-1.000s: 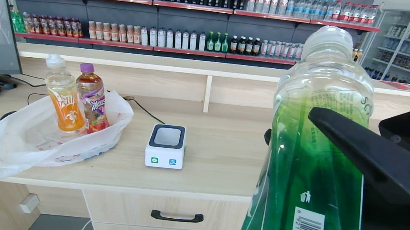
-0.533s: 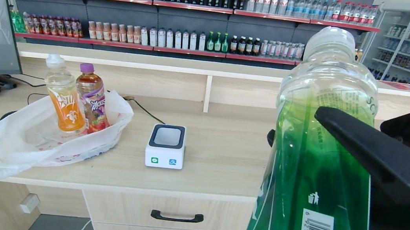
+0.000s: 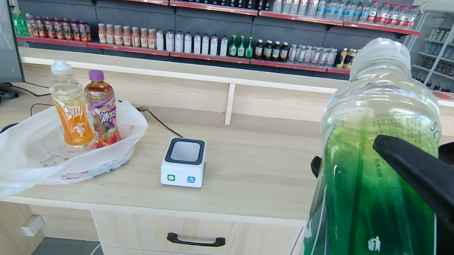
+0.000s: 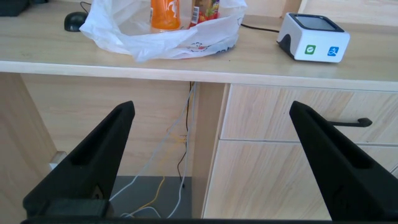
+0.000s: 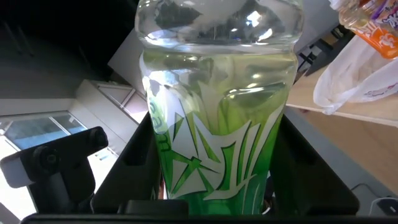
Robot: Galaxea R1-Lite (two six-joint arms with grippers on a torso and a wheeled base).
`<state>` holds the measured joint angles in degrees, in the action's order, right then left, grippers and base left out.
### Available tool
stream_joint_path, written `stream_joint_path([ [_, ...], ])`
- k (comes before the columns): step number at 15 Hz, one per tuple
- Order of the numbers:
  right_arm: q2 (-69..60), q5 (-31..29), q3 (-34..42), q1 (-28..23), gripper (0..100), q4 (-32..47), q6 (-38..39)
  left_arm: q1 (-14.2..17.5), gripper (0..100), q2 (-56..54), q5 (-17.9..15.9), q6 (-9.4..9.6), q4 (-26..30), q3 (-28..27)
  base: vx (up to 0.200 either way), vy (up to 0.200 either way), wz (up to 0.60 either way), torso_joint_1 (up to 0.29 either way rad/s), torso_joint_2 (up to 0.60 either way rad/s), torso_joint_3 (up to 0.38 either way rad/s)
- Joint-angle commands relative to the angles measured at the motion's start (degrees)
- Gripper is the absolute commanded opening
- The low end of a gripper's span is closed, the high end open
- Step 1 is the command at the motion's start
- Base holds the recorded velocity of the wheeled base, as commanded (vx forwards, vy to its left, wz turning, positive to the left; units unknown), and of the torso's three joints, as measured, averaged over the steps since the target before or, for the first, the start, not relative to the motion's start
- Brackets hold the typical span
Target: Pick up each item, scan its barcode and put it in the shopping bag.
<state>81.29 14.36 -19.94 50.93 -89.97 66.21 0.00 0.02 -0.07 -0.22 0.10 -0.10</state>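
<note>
Your surface (image 3: pixel 246 178) carries the bag (image 3: pixel 16 161) on its left. The green bottle (image 3: pixel 368 185) is raised upright, well right of the scanner (image 3: pixel 184 161), clamped mid-body in your right pincer (image 3: pixel 348 156). The left pincer (image 4: pixel 211 109) hangs wide and empty. Expect a fairly heavy, smooth, squashy bottle, so hold its waist firmly without crushing.
</note>
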Motion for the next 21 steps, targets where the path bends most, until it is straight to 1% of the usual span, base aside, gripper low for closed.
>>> stream_joint_path([
  [1, -0.7, 0.1, 0.2, 0.0, 0, 0.0, 0.0, 0.1, 100, 0.0, 0.0, -0.04, 0.0, 0.1, 0.000, 0.000, 0.00, 0.000, 0.00, 0.000],
  [5, -0.3, 0.1, -1.1, -1.3, 0, 0.0, -1.4, 0.0, 100, 0.0, 0.0, -0.04, 0.0, 0.0, 0.000, 0.000, 0.00, 0.000, 0.00, 0.000],
  [9, -0.4, 0.1, 0.5, -1.3, 0, 0.0, -1.5, 0.0, 100, 0.0, 0.0, 0.04, 0.0, 0.0, 0.000, 0.000, 0.00, 0.000, 0.00, 0.000],
  [12, -0.2, 0.1, 3.7, -1.4, 0, 0.0, -4.9, 0.0, 100, 0.0, 0.0, 0.13, 0.0, 0.0, 0.000, 0.000, 0.00, 0.000, 0.00, 0.000],
  [16, 0.1, 0.1, 5.9, -2.2, 0, 0.0, -10.2, 0.0, 100, 0.0, 0.0, 0.13, 0.0, 0.0, 0.000, 0.000, 0.00, 0.000, 0.00, 0.000],
  [19, 2.1, 0.1, 9.5, -5.0, 0, 0.0, -18.6, 0.0, 100, 0.0, 0.0, 0.13, 0.0, 0.0, 0.000, 0.000, 0.00, 0.000, 0.00, 0.000],
  [20, 4.3, 0.0, 10.6, -7.8, 0, 0.0, -25.5, 0.0, 100, 0.0, 0.0, 0.04, 0.0, 0.0, 0.000, 0.000, 0.00, 0.000, 0.00, 0.000],
  [21, 5.1, 0.0, 11.8, -9.1, 0, 0.0, -29.5, 0.0, 100, 0.0, 0.0, 0.04, 0.0, 0.0, 0.000, 0.000, 0.00, 0.000, 0.00, 0.000],
])
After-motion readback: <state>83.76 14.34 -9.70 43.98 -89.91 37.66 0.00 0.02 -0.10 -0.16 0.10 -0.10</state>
